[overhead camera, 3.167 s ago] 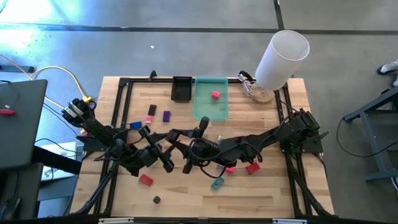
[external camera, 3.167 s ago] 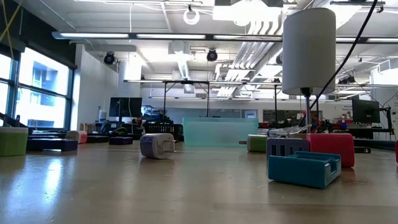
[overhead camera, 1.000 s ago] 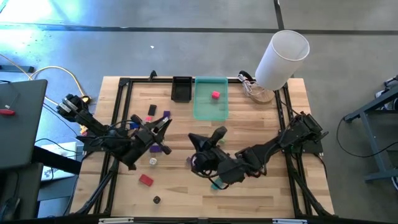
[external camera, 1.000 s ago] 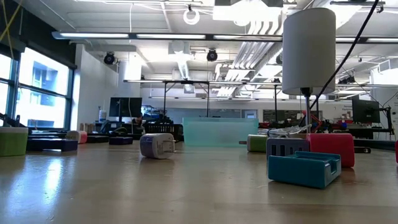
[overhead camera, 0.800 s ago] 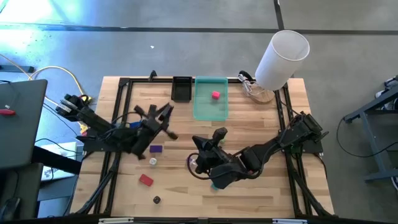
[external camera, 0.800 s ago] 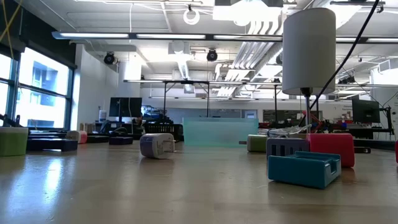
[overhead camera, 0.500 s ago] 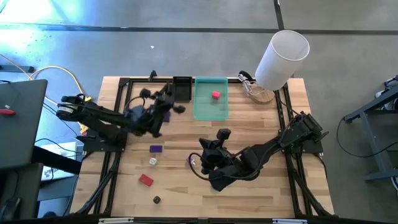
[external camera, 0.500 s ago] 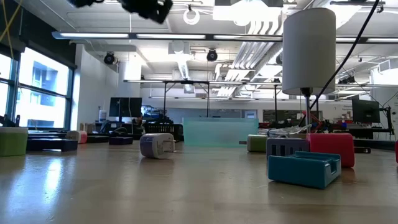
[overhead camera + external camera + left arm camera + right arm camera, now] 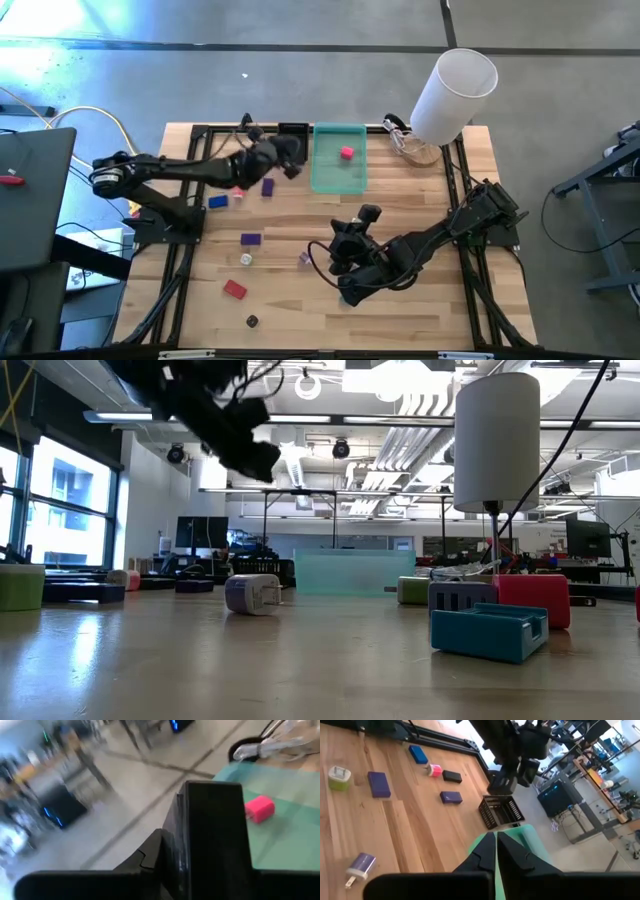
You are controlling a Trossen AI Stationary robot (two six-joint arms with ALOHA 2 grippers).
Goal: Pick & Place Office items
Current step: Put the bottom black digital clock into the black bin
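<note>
We see the left end effector point(image 9: 288, 165) raised above the worktop point(image 9: 420, 190), at about 11 o'clock from its middle, close to the small black tray point(image 9: 293, 133) and just at 9 o'clock of the green tray point(image 9: 335, 177). In the left wrist view it is clenched on a black block point(image 9: 215, 835), which stands between the fingers and covers a large part of that picture. One pink cube point(image 9: 346, 153) lies inside the green tray, toward its 12 o'clock end. The right end effector point(image 9: 366, 214) is near the middle of the worktop, at 6 o'clock from the green tray; its fingers are pressed together and carry nothing. The other office items lie loose on the wood. At 9 to 10 o'clock there are a blue piece point(image 9: 218, 201), a pink piece point(image 9: 237, 192) and a purple piece point(image 9: 267, 186), near each other under the left arm. At 7 to 8 o'clock there are a second purple piece point(image 9: 250, 239), a white piece point(image 9: 245, 259), a red piece point(image 9: 234, 289) and a tiny dark piece point(image 9: 252, 321). In the low view a teal piece point(image 9: 490, 632) sits in front of a red block point(image 9: 532, 600). The white cylinder point(image 9: 455, 95) stands at the 1 o'clock corner.
</note>
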